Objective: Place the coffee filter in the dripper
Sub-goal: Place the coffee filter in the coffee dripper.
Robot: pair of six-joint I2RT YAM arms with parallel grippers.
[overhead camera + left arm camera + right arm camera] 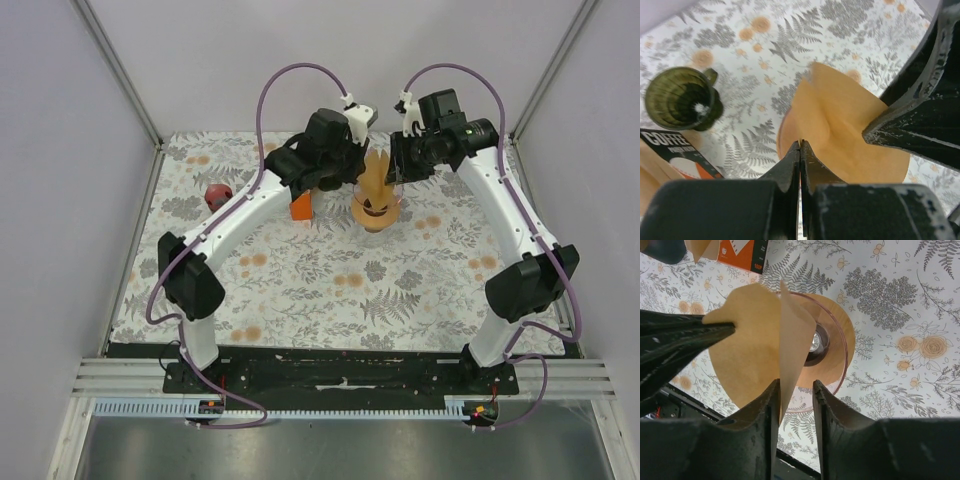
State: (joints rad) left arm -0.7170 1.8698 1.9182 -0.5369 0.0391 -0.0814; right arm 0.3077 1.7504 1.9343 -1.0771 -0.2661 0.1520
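A brown paper coffee filter (377, 176) hangs partly spread just above the dripper (378, 216), a clear pinkish cone on a round wooden base at the back centre. My left gripper (800, 144) is shut on the filter's (845, 135) left edge. From the other side, my right gripper (796, 382) stands open. A flap of the filter (750, 345) lies between its fingers, touching only the left one. The dripper's (836, 360) opening shows right below that flap.
An orange coffee filter box (301, 206) stands just left of the dripper. A dark green cup (679, 97) sits next to the box (677, 150). A small red object (217, 195) lies at the back left. White walls close in the patterned table (330, 290).
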